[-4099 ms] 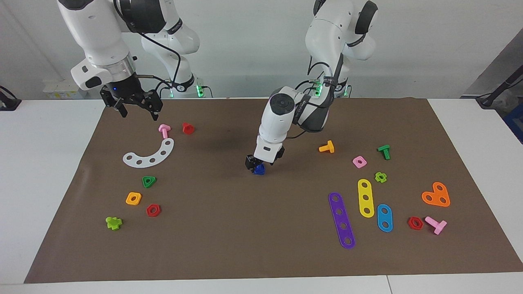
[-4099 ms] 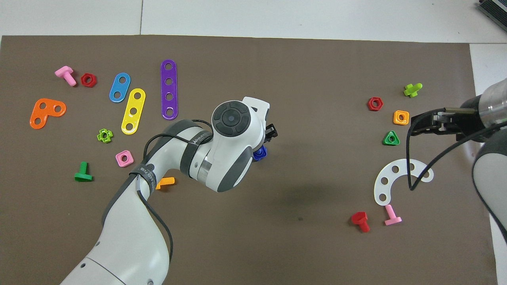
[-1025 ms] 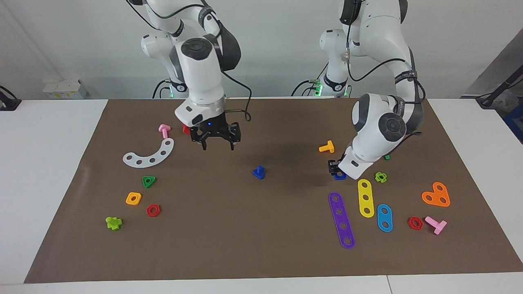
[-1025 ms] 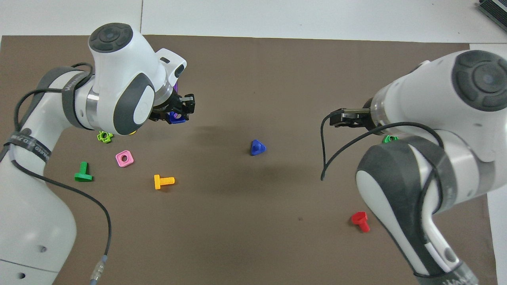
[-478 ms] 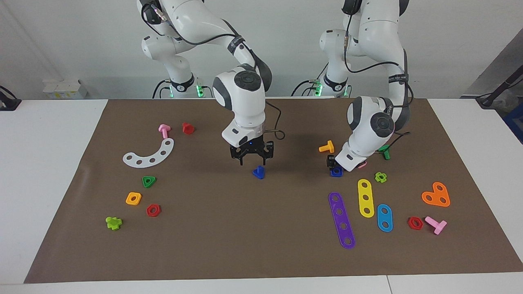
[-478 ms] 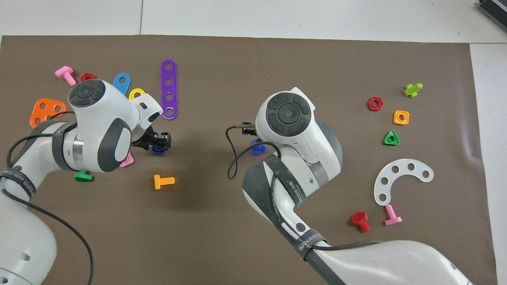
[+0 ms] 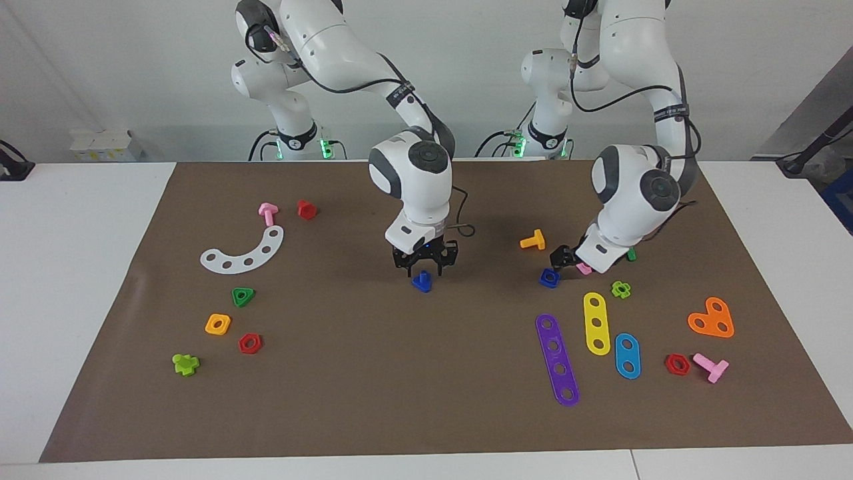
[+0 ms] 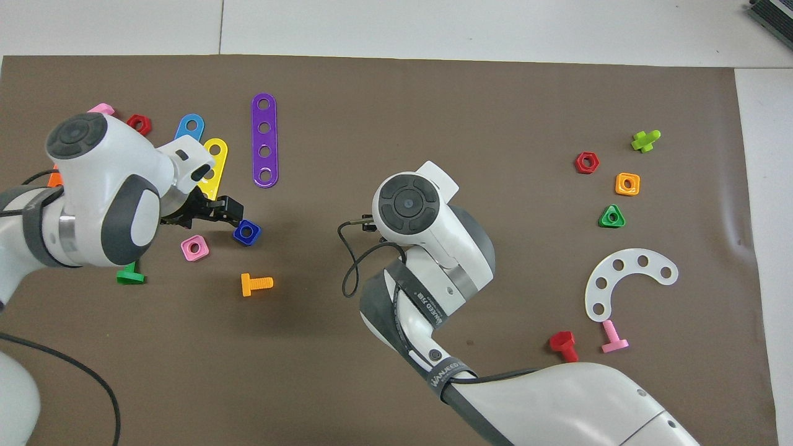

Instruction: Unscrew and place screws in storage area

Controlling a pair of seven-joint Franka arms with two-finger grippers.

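Note:
A dark-blue screw (image 7: 422,283) stands mid-mat on its triangular head, stem up. My right gripper (image 7: 424,269) is low over it, open, with a fingertip on either side of the stem. In the overhead view the right arm hides the screw. A dark-blue square nut (image 7: 548,278) (image 8: 246,232) lies loose toward the left arm's end. My left gripper (image 7: 561,256) (image 8: 227,209) hangs just beside the nut, open and holding nothing. No marked storage area is in view on the brown mat (image 7: 373,373).
Around the nut lie an orange bolt (image 7: 533,240), a pink nut (image 8: 194,248), a green bolt (image 8: 129,274) and purple (image 7: 557,359) and yellow (image 7: 597,323) strips. A white arc (image 7: 244,252), bolts and several nuts lie at the right arm's end.
My right arm swung in from near the white arc and came down over the screw. My left gripper set the blue nut on the mat, opened and drew back from it.

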